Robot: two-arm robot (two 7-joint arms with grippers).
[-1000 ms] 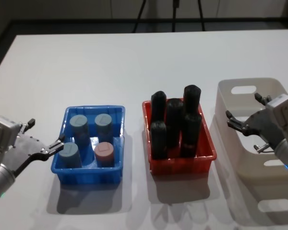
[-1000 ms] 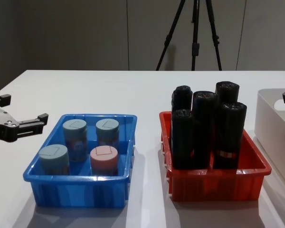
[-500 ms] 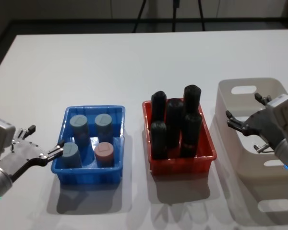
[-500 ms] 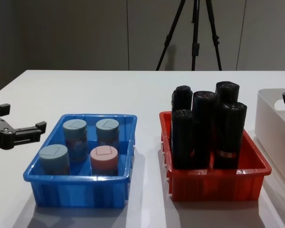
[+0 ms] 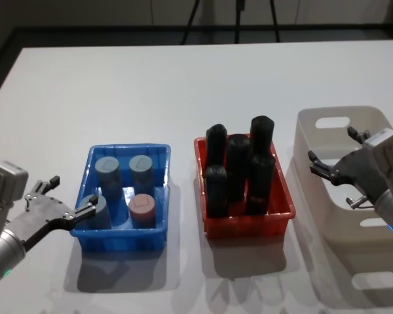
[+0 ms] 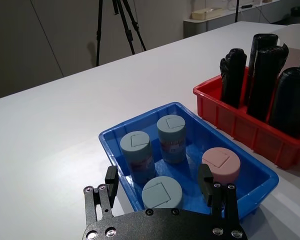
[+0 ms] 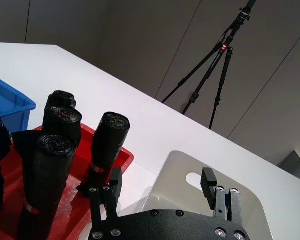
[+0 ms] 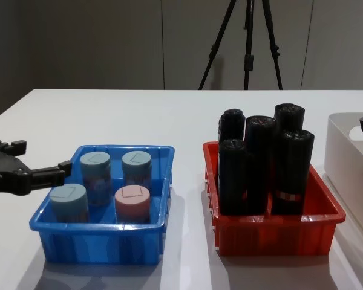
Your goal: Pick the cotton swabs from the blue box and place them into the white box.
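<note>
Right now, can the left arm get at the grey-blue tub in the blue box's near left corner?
Probably yes. The left gripper is open at the left wall of the blue box, lined up on that tub, nothing between them. The pink tub stands close beside, so the fit may be snug.

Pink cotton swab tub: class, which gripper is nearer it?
Left. Left gripper: at the blue box's left wall, near the pink tub. Right gripper: over the white box, past the red tray.
</note>
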